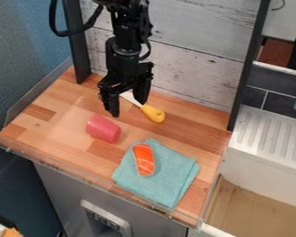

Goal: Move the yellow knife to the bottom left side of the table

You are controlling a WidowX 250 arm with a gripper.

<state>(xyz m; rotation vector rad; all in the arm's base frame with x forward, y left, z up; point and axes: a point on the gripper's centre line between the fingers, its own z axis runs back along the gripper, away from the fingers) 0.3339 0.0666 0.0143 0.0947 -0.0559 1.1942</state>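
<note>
Near yellow knife (153,113): jaws wide apart, empty; tipped pink cup (103,128); salmon (144,160) on teal cloth (169,177).

Bright, even light on wooden tabletop (63,121), soft shadows, darker lower left corner

Got one yellow knife (153,114), one red cup (103,128), one teal cloth (171,176), one salmon piece (144,160), one wooden table (61,129) under them; plus one white ribbed drainboard (269,140) past its right edge.
</note>
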